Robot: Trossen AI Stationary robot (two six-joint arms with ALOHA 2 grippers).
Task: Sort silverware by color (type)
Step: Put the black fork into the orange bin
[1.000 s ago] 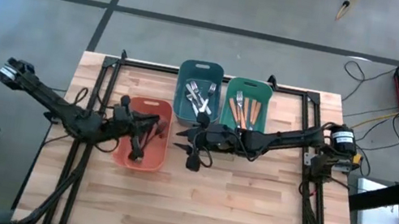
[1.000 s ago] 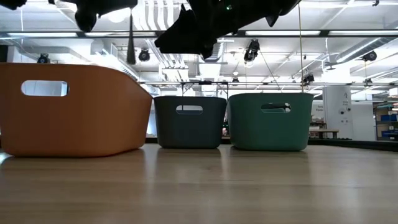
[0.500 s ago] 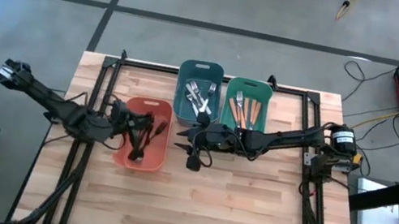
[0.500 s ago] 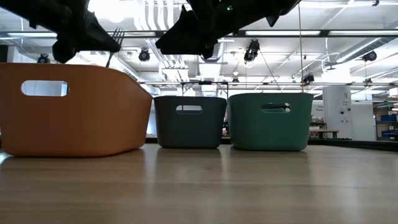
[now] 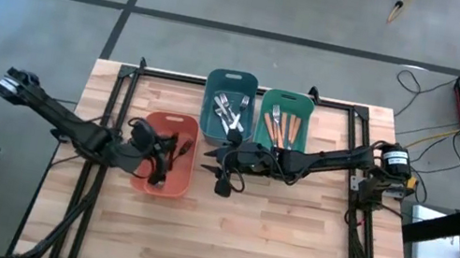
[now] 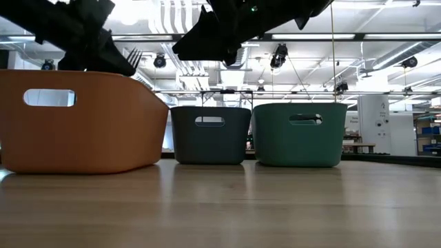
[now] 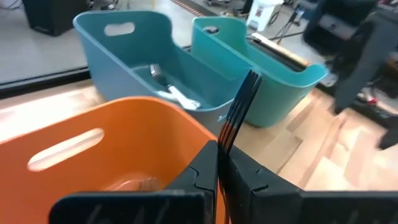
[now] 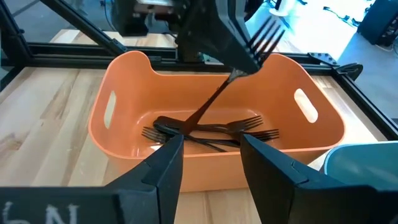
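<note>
Holding a dark fork (image 8: 249, 53) pinched between its pressed-together fingers, the left gripper (image 5: 154, 147) is hovering over the orange bin (image 5: 182, 185), with the fork's tines pointing up past the rim and its handle angling down toward the dark forks (image 8: 208, 132) already lying crossed on the bin's floor. The right gripper (image 5: 226, 160) is waiting just beside the orange bin, on the side toward the blue bin (image 5: 231, 79), its fingers spread and holding nothing. Beyond the orange bin, the blue bin is carrying the white-handled pieces (image 5: 230, 110) and the green bin (image 5: 289, 98) next to it is carrying the orange-handled ones (image 5: 281, 130), so the sorting is looking close to finished. The risk now is lying in the release: the fork is tilting steeply, and if the fingers are letting go while it is sitting this high, it may be bouncing off the pile or tipping over the orange bin's wall onto the table (image 5: 286, 243). The two arms are also standing close together at that bin, so a wide swing by either is likely to be knocking the other or nudging the bin itself.
</note>
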